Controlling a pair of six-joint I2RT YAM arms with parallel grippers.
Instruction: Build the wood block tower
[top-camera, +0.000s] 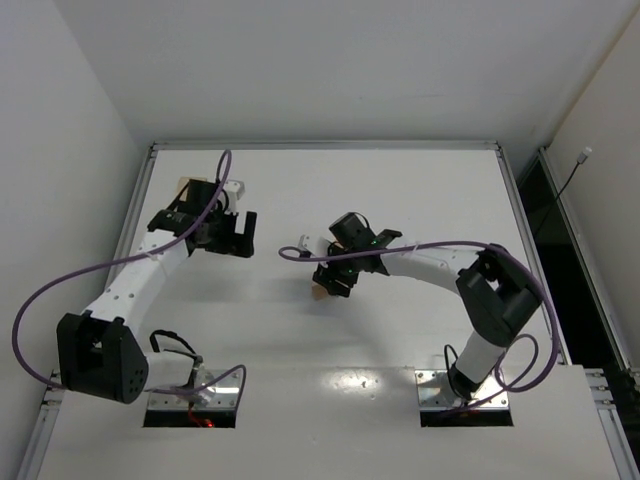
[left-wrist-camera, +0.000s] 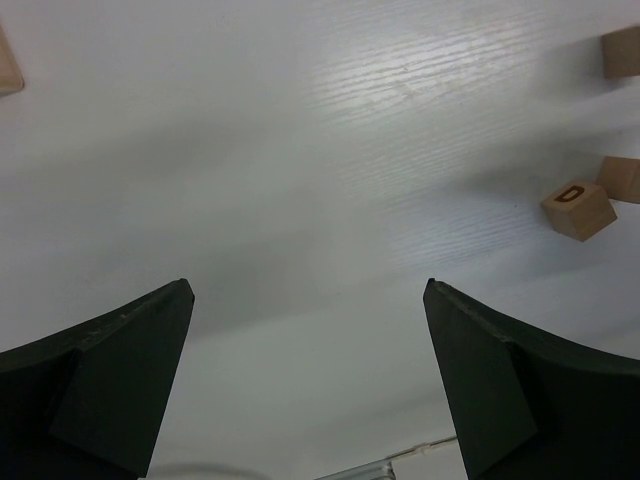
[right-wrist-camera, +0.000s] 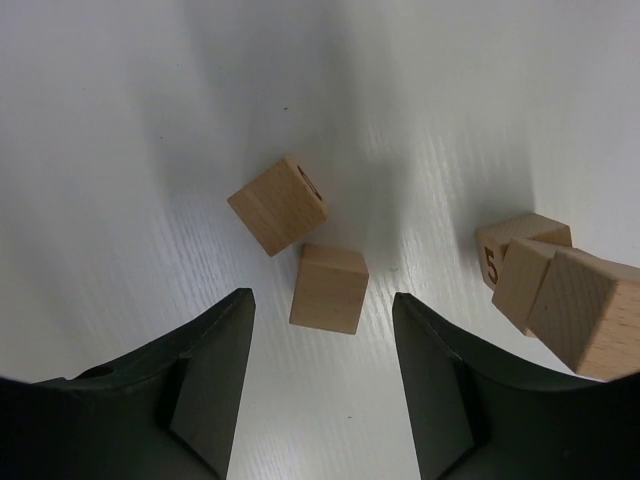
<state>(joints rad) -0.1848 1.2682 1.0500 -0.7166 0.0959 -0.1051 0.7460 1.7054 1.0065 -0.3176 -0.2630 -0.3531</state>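
Observation:
A tower stands; the other small tan wooden cubes lie loose on the white table. In the right wrist view one plain cube (right-wrist-camera: 329, 288) lies just ahead of my open right gripper (right-wrist-camera: 322, 298), between its fingertips and untouched. A second cube (right-wrist-camera: 278, 205) lies tilted behind it. A cube marked 5 (right-wrist-camera: 497, 252) has two more cubes (right-wrist-camera: 585, 312) stacked on it at the right. From above, my right gripper (top-camera: 335, 282) hovers over a cube (top-camera: 318, 291) at mid table. My left gripper (top-camera: 237, 243) is open and empty over bare table (left-wrist-camera: 308, 286); three cubes (left-wrist-camera: 578, 208) lie far to its right.
A light wooden piece (top-camera: 191, 186) lies at the back left, partly hidden under the left wrist, and its corner shows in the left wrist view (left-wrist-camera: 8, 70). A small white piece is mounted on the right gripper. Purple cables loop from both arms.

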